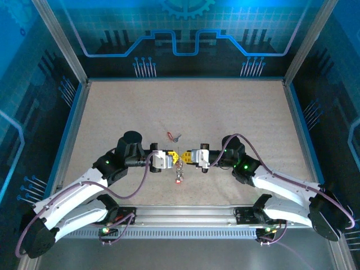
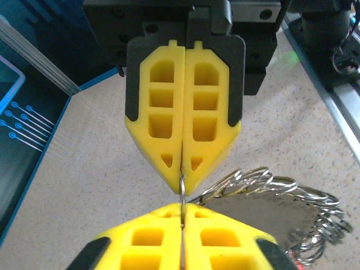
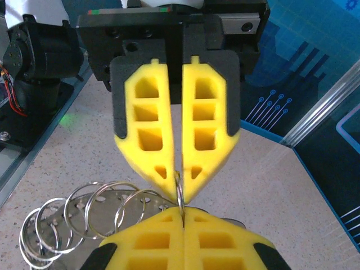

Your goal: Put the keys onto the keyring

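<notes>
The left gripper [image 1: 178, 159] and right gripper [image 1: 184, 159] meet tip to tip over the table [image 1: 112, 112]. The right is clamped shut and the left is closing on the same thin wire of the keyring [image 2: 264, 184], whose silvery coils trail aside. One key [image 1: 173, 135] lies just beyond them, and what looks like another key [image 1: 179, 181] sits just nearer. Handing over the wire calls for the left to close before the right opens, since the thin wire could slip free.
</notes>
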